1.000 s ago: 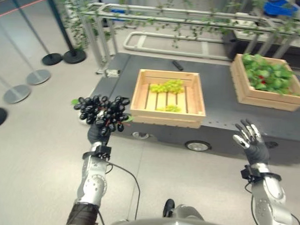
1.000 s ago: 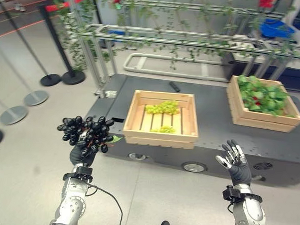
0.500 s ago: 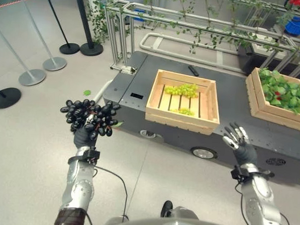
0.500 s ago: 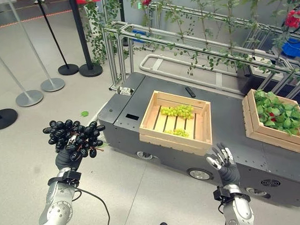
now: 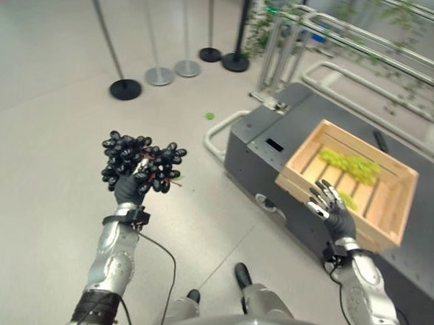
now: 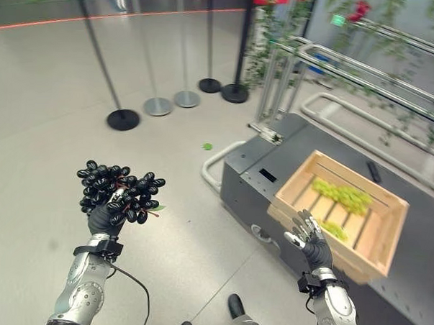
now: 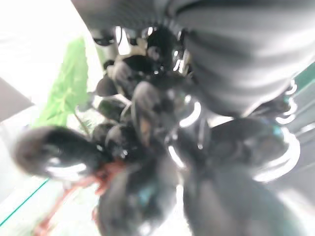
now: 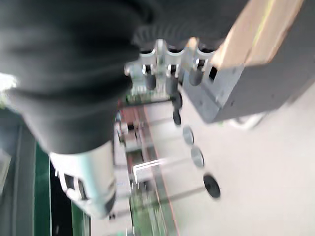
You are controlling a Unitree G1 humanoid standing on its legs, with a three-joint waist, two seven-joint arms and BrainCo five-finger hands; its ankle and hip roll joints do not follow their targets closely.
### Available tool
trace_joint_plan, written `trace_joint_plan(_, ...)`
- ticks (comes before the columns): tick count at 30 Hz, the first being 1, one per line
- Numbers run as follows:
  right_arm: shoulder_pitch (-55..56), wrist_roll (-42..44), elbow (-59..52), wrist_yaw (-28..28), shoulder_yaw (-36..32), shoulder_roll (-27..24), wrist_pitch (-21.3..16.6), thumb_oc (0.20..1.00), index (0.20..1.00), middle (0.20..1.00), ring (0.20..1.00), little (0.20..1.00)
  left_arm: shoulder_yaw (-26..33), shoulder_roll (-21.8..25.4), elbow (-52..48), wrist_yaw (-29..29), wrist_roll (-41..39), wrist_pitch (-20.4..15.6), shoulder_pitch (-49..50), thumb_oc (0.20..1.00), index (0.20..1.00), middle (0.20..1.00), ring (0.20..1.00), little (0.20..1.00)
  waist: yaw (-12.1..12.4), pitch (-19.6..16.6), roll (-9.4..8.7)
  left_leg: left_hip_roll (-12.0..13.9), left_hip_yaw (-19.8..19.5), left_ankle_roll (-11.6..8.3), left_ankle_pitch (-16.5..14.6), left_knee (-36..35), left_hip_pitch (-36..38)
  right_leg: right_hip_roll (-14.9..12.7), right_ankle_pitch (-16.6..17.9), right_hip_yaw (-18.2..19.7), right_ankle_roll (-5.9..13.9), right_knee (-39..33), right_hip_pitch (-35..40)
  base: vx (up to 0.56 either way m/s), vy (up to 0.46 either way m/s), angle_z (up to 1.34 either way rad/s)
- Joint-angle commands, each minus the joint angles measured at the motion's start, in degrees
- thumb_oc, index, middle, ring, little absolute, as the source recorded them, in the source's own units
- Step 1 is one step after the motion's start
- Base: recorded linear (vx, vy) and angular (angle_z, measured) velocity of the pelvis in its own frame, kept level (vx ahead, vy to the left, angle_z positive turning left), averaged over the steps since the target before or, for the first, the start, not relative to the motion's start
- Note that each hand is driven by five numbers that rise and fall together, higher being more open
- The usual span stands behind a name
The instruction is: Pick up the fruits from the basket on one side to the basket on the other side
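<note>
Here the left hand (image 5: 131, 190) curls round a bunch of black grapes (image 5: 139, 161), well apart from the wooden crate (image 5: 349, 181), probably gripped low where soft, loose berries need stem support, while the right hand (image 5: 333, 210) spreads empty beside that crate.

Glossy black grapes (image 5: 140, 162) — pale bare-wood slatted crate (image 5: 353, 180), matt grey platform (image 5: 275, 140), smooth floor (image 5: 51, 155).

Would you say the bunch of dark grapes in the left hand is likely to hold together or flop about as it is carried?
The dark grapes spread wide over the left hand, so the bunch probably sags and sways. Glossy skins in the wrist view suggest slipperiness. Single berries may drop off.
</note>
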Motion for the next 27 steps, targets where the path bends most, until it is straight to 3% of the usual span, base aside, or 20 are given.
trace_joint_plan(1, -2.27, 1.66, -3.78, 0.94, -3.21, -2.28, -4.00, 1.000, 1.000, 1.000, 1.000, 1.000, 0.26, 1.67, -6.56, -2.42, -0.14, -3.45, -3.03, 0.200, 0.200, 0.200, 0.200, 0.200, 0.05, -2.81, -1.08, 3.50, -0.89, -3.35, -0.44, 1.33, 2.34, -1.98, 1.38, -4.00, 3.50, -7.09, 1.58, 0.02, -0.387, 1.52)
trace_joint_plan(3, -2.22, 2.25, -3.67, 1.16, -3.27, -2.61, -4.28, 1.000, 1.000, 1.000, 1.000, 1.000, 0.14, 1.60, -6.60, -2.45, -0.28, -3.51, -2.98, 0.200, 0.200, 0.200, 0.200, 0.200, -0.13, -2.86, -1.04, 4.62, -1.80, -4.35, 1.34, 0.91, 0.98, -1.56, 1.11, -5.84, 3.08, -7.41, 1.94, -0.02, -0.268, 1.20)
trace_joint_plan(5, -2.76, 3.62, -3.37, 2.06, -2.62, -3.35, -4.36, 1.000, 1.000, 1.000, 1.000, 1.000, -0.51, 1.82, -7.07, -2.69, -0.23, -3.65, -3.19, 0.200, 0.200, 0.200, 0.200, 0.200, 0.52, -1.86, -0.40, 6.78, -2.56, -6.43, 5.33, -1.22, -1.23, -0.63, 0.32, -9.45, 2.38, -8.10, 2.58, -0.18, -0.260, 0.99)
trace_joint_plan(6, -3.05, 3.28, -4.42, 3.13, -2.55, -5.28, -4.20, 1.000, 1.000, 1.000, 1.000, 1.000, -1.03, 1.86, -6.66, -3.09, -0.10, -3.66, -4.03, 0.200, 0.200, 0.200, 0.200, 0.200, 0.52, -0.04, -0.06, 6.86, 2.58, -6.41, 9.00, -2.83, -5.20, -1.51, -0.23, -13.00, 2.28, -8.61, 2.95, -0.23, -0.179, 0.91)
trace_joint_plan(7, -3.08, 3.29, -4.41, 3.14, -2.58, -5.27, -4.19, 1.000, 1.000, 1.000, 1.000, 1.000, -1.04, 1.86, -6.65, -3.09, -0.10, -3.66, -4.08, 0.200, 0.200, 0.200, 0.200, 0.200, 0.40, -0.19, -0.10, 6.73, 2.47, -6.40, 9.26, -2.88, -5.47, -1.64, -0.05, -13.09, 2.35, -8.73, 2.76, -0.29, -0.211, 1.47)
trace_joint_plan(8, -2.97, 5.13, -5.83, 5.16, -2.49, -6.11, -3.59, 1.000, 1.000, 1.000, 1.000, 1.000, -1.05, 2.00, -5.46, -4.02, -0.31, -3.24, -4.35, 0.200, 0.200, 0.200, 0.200, 0.200, -0.49, -0.02, -0.40, 7.28, 16.34, -4.45, 8.13, -1.54, -6.71, -3.20, 0.47, -17.47, 2.70, -9.36, 3.07, -0.14, -0.118, 1.37)
trace_joint_plan(9, -2.99, 5.14, -5.81, 5.17, -2.51, -6.11, -3.59, 1.000, 1.000, 1.000, 1.000, 1.000, -1.05, 2.01, -5.45, -4.03, -0.31, -3.24, -4.37, 0.200, 0.200, 0.200, 0.200, 0.200, -0.52, -0.14, -0.42, 7.22, 16.33, -4.43, 8.26, -1.54, -6.91, -3.25, 0.60, -17.48, 2.73, -9.44, 2.90, -0.22, -0.225, 1.52)
trace_joint_plan(10, -2.63, 4.61, -7.65, 7.02, -1.52, -7.04, -2.60, 1.000, 1.000, 1.000, 1.000, 1.000, -0.81, 2.62, -4.98, -5.34, 0.85, -2.73, -3.56, 0.200, 0.200, 0.200, 0.200, 0.200, 0.07, -0.46, -0.95, 6.06, 20.89, -3.95, 4.27, 2.70, -5.71, -4.08, 0.65, -21.06, 1.99, -10.70, 3.72, -0.10, -0.098, 1.01)
trace_joint_plan(11, -2.63, 4.60, -7.66, 7.02, -1.53, -7.02, -2.59, 1.000, 1.000, 1.000, 1.000, 1.000, -0.81, 2.64, -4.99, -5.34, 0.85, -2.72, -3.56, 0.200, 0.200, 0.200, 0.200, 0.200, -0.05, -0.58, -0.99, 5.96, 20.79, -3.93, 4.45, 2.65, -5.91, -4.17, 0.76, -21.16, 2.02, -10.78, 3.59, -0.13, -0.169, 1.02)
trace_joint_plan(12, -1.54, 5.60, -9.18, 8.35, -1.66, -6.84, -2.31, 1.000, 1.000, 1.000, 1.000, 1.000, -0.31, 2.92, -4.83, -6.20, 0.92, -2.24, -2.69, 0.200, 0.200, 0.200, 0.200, 0.200, -0.05, -1.49, -1.30, 6.21, 23.90, -3.30, 1.24, 3.70, -2.82, -4.88, 0.44, -24.84, 1.62, -11.04, 4.62, -0.05, -0.065, 0.82)
trace_joint_plan(13, -1.55, 5.60, -9.19, 8.36, -1.67, -6.82, -2.31, 1.000, 1.000, 1.000, 1.000, 1.000, -0.31, 2.94, -4.84, -6.20, 0.92, -2.23, -2.70, 0.200, 0.200, 0.200, 0.200, 0.200, -0.18, -1.60, -1.39, 6.08, 23.81, -3.27, 1.50, 3.54, -2.95, -5.01, 0.56, -24.94, 1.64, -11.11, 4.51, -0.07, -0.068, 1.17)
trace_joint_plan(14, -1.23, 4.95, -9.58, 8.17, -1.52, -6.29, -2.59, 1.000, 1.000, 1.000, 1.000, 1.000, -0.10, 2.70, -4.79, -6.27, 0.85, -2.14, -2.81, 0.200, 0.200, 0.200, 0.200, 0.200, -0.80, -2.72, -0.99, 9.45, 28.21, -3.76, 0.66, 2.28, 1.20, -5.87, 0.36, -29.00, 1.60, -11.03, 5.27, -0.05, 0.015, 1.16)
trace_joint_plan(15, -1.15, 5.12, -9.64, 8.20, -1.39, -5.97, -2.57, 1.000, 1.000, 1.000, 1.000, 1.000, -0.19, 2.66, -4.81, -6.38, 0.93, -2.00, -2.87, 0.200, 0.200, 0.200, 0.200, 0.200, -0.86, -3.16, -0.72, 10.73, 29.27, -4.14, 0.59, 1.54, 2.72, -6.30, 0.26, -31.15, 1.47, -11.24, 5.61, -0.10, 0.055, 1.56)
trace_joint_plan(18, -0.94, 6.41, -10.11, 8.34, -1.47, -6.07, -2.75, 1.000, 1.000, 1.000, 1.000, 1.000, -0.64, 2.63, -4.79, -6.30, 0.72, -2.02, -3.84, 0.200, 0.200, 0.200, 0.200, 0.200, -1.69, -4.52, -0.13, 17.31, 36.23, -5.87, 3.47, -0.79, 4.84, -8.48, 0.38, -38.15, 1.35, -10.88, 5.97, -0.07, 0.129, 1.39)
trace_joint_plan(20, -0.28, 7.31, -10.38, 8.40, -1.58, -5.72, -2.52, 1.000, 1.000, 1.000, 1.000, 1.000, -0.89, 2.60, -4.84, -6.32, 0.70, -1.77, -3.69, 0.200, 0.200, 0.200, 0.200, 0.200, -1.69, -4.69, 0.65, 18.74, 36.84, -7.10, 3.19, -2.33, 5.70, -8.27, -0.22, -38.61, 2.06, -11.12, 6.65, 0.01, 0.141, 1.55)
trace_joint_plan(21, 0.39, 8.01, -11.91, 8.91, -1.92, -5.74, -2.65, 1.000, 1.000, 1.000, 1.000, 1.000, -0.72, 3.05, -5.69, -6.55, 1.00, -1.65, -3.59, 0.200, 0.200, 0.200, 0.200, 0.200, -1.14, -4.48, 1.07, 19.30, 39.54, -8.01, 4.70, -4.62, 3.72, -10.10, 0.93, -41.90, 3.00, -11.00, 7.06, -0.08, 0.235, 1.90)
trace_joint_plan(22, 0.48, 8.13, -12.45, 8.90, -2.14, -5.78, -2.57, 1.000, 1.000, 1.000, 1.000, 1.000, -0.47, 3.38, -6.10, -6.68, 1.29, -1.59, -3.59, 0.200, 0.200, 0.200, 0.200, 0.200, -0.82, -4.39, 1.09, 19.46, 40.13, -8.17, 5.36, -5.22, 2.91, -10.87, 1.41, -42.77, 3.19, -10.90, 7.30, -0.08, 0.310, 1.95)
trace_joint_plan(25, -0.09, 8.73, -13.11, 8.46, -1.41, -4.33, -2.37, 1.000, 1.000, 1.000, 1.000, 1.000, 0.44, 4.41, -7.19, -6.92, 1.34, -1.52, -2.35, 0.200, 0.200, 0.200, 0.200, 0.200, 1.81, -3.84, 0.64, 17.48, 37.88, -7.41, 4.15, -4.46, 1.28, -13.07, 3.71, -44.78, 4.60, -11.20, 8.48, -0.02, 0.245, 1.75)
trace_joint_plan(26, -0.10, 8.68, -13.09, 8.43, -1.37, -4.23, -2.38, 1.000, 1.000, 1.000, 1.000, 1.000, 0.46, 4.51, -7.28, -6.88, 1.34, -1.49, -2.29, 0.200, 0.200, 0.200, 0.200, 0.200, 1.68, -3.83, 0.54, 17.40, 37.74, -7.34, 4.06, -4.31, 1.18, -13.15, 3.79, -44.91, 4.68, -11.26, 8.57, -0.03, 0.260, 0.71)
trace_joint_plan(27, -0.87, 6.86, -13.61, 7.81, -0.63, -3.68, -2.38, 1.000, 1.000, 1.000, 1.000, 1.000, 1.35, 5.20, -7.90, -6.71, 1.60, -1.60, -2.13, 0.200, 0.200, 0.200, 0.200, 0.200, 3.36, -3.42, -0.46, 15.81, 36.33, -6.91, 3.10, -3.14, 0.29, -14.39, 5.32, -45.16, 5.57, -12.08, 9.06, -0.02, 0.257, 0.38)
